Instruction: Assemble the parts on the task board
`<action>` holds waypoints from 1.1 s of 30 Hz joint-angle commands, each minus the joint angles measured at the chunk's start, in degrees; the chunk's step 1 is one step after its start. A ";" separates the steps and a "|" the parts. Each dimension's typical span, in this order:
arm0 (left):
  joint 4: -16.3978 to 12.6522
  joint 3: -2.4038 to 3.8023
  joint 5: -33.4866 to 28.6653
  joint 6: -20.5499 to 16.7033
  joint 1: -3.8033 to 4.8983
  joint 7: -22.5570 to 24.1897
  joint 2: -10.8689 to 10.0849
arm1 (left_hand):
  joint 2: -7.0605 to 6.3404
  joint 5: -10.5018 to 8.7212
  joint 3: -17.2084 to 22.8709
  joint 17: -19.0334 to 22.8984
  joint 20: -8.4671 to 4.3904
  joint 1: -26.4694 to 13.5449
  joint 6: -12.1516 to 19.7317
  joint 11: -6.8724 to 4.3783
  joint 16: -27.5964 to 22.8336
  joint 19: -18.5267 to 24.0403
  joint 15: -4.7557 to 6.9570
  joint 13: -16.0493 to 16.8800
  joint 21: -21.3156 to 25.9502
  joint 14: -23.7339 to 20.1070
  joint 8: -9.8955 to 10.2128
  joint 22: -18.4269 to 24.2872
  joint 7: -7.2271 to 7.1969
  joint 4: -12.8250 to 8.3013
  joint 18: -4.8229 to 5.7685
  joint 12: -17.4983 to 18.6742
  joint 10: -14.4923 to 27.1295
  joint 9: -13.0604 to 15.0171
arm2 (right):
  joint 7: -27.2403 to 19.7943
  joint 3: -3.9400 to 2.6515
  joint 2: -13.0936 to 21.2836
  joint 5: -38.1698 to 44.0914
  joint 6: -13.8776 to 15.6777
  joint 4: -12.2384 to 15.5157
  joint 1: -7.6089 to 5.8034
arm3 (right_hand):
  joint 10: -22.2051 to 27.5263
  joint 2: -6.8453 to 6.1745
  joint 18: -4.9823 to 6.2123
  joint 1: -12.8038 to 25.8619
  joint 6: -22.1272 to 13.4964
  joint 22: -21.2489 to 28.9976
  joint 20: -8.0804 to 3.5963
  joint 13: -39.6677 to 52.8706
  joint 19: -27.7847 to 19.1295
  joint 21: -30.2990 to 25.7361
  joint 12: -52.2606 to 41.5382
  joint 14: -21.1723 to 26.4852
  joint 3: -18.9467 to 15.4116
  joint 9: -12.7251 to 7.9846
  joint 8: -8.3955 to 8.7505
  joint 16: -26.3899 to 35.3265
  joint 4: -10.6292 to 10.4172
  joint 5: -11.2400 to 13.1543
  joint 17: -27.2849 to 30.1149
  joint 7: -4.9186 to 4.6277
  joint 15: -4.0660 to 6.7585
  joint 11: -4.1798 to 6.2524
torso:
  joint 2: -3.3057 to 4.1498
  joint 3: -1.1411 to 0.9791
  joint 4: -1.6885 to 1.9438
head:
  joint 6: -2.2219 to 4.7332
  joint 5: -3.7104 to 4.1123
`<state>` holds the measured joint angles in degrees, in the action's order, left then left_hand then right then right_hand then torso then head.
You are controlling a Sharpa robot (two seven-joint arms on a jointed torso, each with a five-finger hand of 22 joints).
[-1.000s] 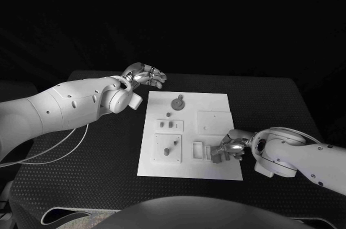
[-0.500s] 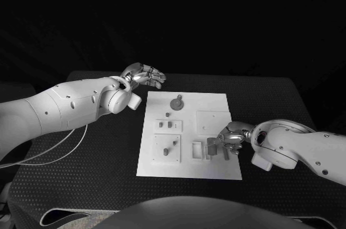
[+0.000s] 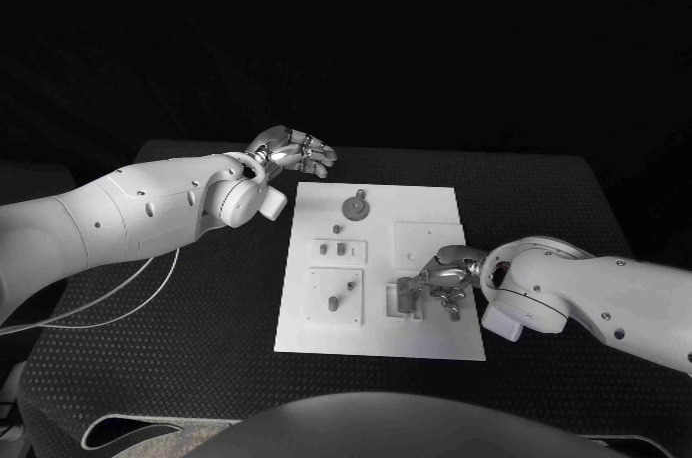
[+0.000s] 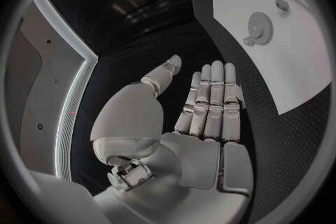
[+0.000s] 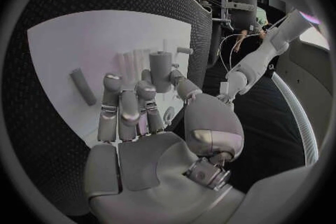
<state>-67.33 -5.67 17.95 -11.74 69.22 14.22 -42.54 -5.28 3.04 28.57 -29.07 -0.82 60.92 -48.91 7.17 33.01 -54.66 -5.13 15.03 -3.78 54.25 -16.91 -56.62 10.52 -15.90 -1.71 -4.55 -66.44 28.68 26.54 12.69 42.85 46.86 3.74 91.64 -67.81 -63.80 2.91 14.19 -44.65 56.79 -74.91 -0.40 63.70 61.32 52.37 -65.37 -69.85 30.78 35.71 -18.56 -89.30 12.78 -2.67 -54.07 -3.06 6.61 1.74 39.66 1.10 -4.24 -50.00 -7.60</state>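
I have the right hand (image 3: 440,274) over the near right part of the task board (image 3: 378,343), pinching a short grey cylindrical peg (image 5: 160,70) between thumb and fingertips. In the right wrist view the peg stands roughly upright, a plain round stub with a flat top, its lower part hidden behind my fingers. Just past it sit pale upright ribs of a white slotted holder (image 3: 397,299), and to the outer side of the fingers a second grey peg (image 5: 83,86) lies flat on the white plate, apart from the hand.

Farther up the board from this hand I see a grey gear (image 3: 353,209) with a small knob beside it, and two white insert plates holding small grey pieces (image 3: 336,247).

My left hand (image 3: 293,151) floats above the black table (image 3: 173,358) beyond the board's far left corner, holding nothing, fingers straight and side by side, thumb set apart. The board's edge runs just beside those fingertips in the left wrist view, with the gear near it.

Bare table surrounds the board on all sides; the near white margin under my right hand is free.
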 commanded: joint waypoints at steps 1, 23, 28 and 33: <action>-0.20 0.05 -0.30 0.79 0.08 0.37 0.07 | -0.03 0.00 -0.35 -0.11 0.30 -0.47 -0.02 -0.07 -0.36 0.17 -0.03 -0.04 -0.11 0.24 -0.20 0.10 -0.16 0.11 0.15 -0.01 -0.17 -0.06 | 0.32 0.06 -0.52 1.40 0.27 -0.51 0.02 | -0.13 1.45 0.81 -0.84 4.74 -1.13 0.13 -0.10 0.35 0.35 -0.12 -1.33 5.14 -0.02 0.09 -0.01 3.39 -0.23 0.16 -1.08 1.19 0.36 | -0.02 -0.05 0.01 | 0.00 -0.10; -0.16 0.05 -0.30 0.81 0.08 0.48 -0.01 | 0.07 0.00 -0.33 -0.35 0.31 -0.48 -0.18 -0.11 -0.56 0.22 -0.04 -0.03 -0.11 0.24 -0.32 0.16 -0.23 0.15 0.16 -0.05 -0.27 -0.07 | 0.27 0.85 -2.72 6.07 -0.20 -2.28 0.81 | -0.08 1.95 0.81 -0.99 4.79 -1.15 0.10 -0.14 0.18 0.34 -0.16 -1.06 5.71 -0.06 0.22 0.06 3.58 -0.24 0.50 -1.06 1.24 0.39 | -0.01 -0.05 -0.09 | 0.00 -0.72; -0.20 0.05 -0.30 0.80 0.08 0.47 -0.02 | 0.07 0.00 -0.34 -0.38 0.32 -0.49 -0.19 -0.11 -0.59 0.22 -0.05 -0.03 -0.11 0.24 -0.34 0.17 -0.24 0.14 0.16 -0.05 -0.27 -0.07 | 0.31 0.88 -2.93 5.07 -0.16 -2.21 0.89 | -0.07 1.98 0.81 -0.99 4.80 -1.15 0.10 -0.14 0.17 0.35 -0.16 -1.08 5.75 -0.07 0.23 0.06 3.60 -0.24 0.45 -1.06 1.24 0.39 | -0.02 -0.03 -0.09 | 0.00 -0.74; -0.20 0.05 -0.30 0.81 0.08 0.47 -0.01 | 0.06 -0.01 -0.34 -0.41 0.32 -0.49 -0.19 -0.11 -0.62 0.23 -0.05 -0.04 -0.12 0.24 -0.34 0.18 -0.24 0.14 0.16 -0.04 -0.27 -0.08 | 0.41 0.88 -3.09 4.60 0.29 -2.51 0.96 | -0.07 2.08 0.81 -1.01 4.81 -1.15 0.09 -0.15 0.17 0.37 -0.17 -1.05 5.82 -0.07 0.25 0.06 3.62 -0.24 0.49 -1.06 1.24 0.39 | -0.01 -0.03 -0.06 | 0.00 -0.75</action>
<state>-67.36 -5.67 17.94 -11.63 69.22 14.23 -42.62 -5.28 3.04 28.57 -29.38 -0.82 60.92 -48.91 7.17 32.79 -54.66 -5.13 15.03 -3.78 54.25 -16.91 -56.52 10.52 -15.90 -1.71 -4.55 -66.44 28.69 26.80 13.52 39.83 51.79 4.30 89.22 -66.96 -63.85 3.10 14.31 -44.45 57.47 -74.91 -0.39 63.61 61.32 52.37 -65.37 -70.24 30.78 35.56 -18.10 -89.29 12.78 -2.67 -53.58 -3.05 6.87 1.69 39.64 1.06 -4.32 -50.01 -8.35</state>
